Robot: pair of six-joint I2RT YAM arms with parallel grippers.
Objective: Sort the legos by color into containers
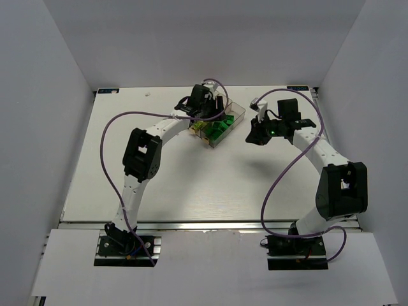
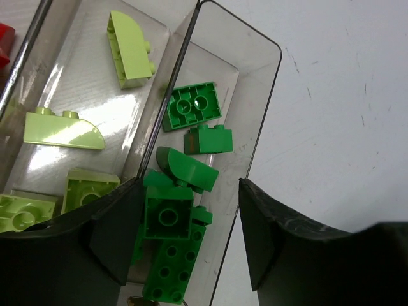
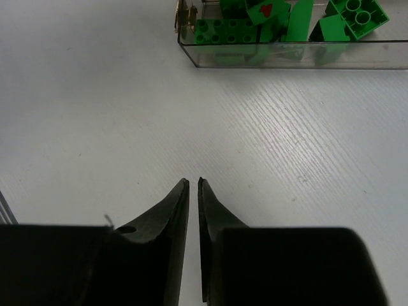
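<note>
Top external view is showing the left gripper (image 1: 204,109) hanging over the 10 o'clock end of the trays (image 1: 237,111). The trays are lying askew on the table (image 1: 191,185), toward 12 o'clock from its middle. The right gripper (image 1: 258,135) is hovering near the trays at their 3 o'clock, not touching them.

Left wrist view is showing that gripper's fingers (image 2: 108,236) standing wide apart and gripping nothing. Green bricks (image 2: 192,105) are lying in the compartment seen between them. Pale bricks (image 2: 64,131) are resting in the next compartment toward 9 o'clock, and a red brick (image 2: 5,41) is peeking in at the 10 o'clock edge.

Right wrist view is showing the right fingers (image 3: 172,217) standing almost together, only a thin slit between the tips, with nothing in them. They are pointing over bare table, and the green compartment is sitting at 12 o'clock, apart from the tips.
</note>
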